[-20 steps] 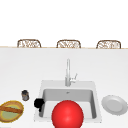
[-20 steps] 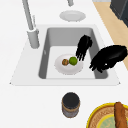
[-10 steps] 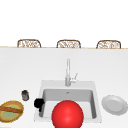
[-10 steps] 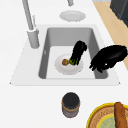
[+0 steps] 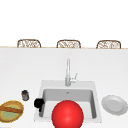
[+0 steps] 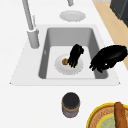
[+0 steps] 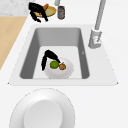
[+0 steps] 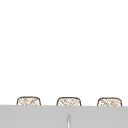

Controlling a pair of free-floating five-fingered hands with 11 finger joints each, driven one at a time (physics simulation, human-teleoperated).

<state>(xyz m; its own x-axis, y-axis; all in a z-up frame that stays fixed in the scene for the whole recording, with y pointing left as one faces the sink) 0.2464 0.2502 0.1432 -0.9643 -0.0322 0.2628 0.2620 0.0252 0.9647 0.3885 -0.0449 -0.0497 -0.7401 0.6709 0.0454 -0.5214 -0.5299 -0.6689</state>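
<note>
A white plate (image 6: pixel 62 71) lies on the sink floor with a green fruit (image 7: pixel 53 64) and a small brown one (image 6: pixel 65 61) on it. My right hand (image 6: pixel 76 53) reaches down into the basin, and its fingers and thumb curl round the green fruit. In the right side view the right hand (image 7: pixel 48 56) arches over that fruit. My left hand (image 5: pixel 38 103) hangs in the air over the sink's front left corner, fingers relaxed and holding nothing. A large red ball (image 5: pixel 67 113) covers the front middle of the basin in the front view.
The tall faucet (image 5: pixel 67 72) stands behind the basin. Left of the sink are a dark jar (image 6: pixel 71 103) and a yellow bowl (image 5: pixel 11 111) with a baguette. An empty white plate (image 5: pixel 114 105) lies on the counter to the right.
My right hand has lowered onto the plate and now covers the green fruit, which showed beside it before. The left hand has not moved.
</note>
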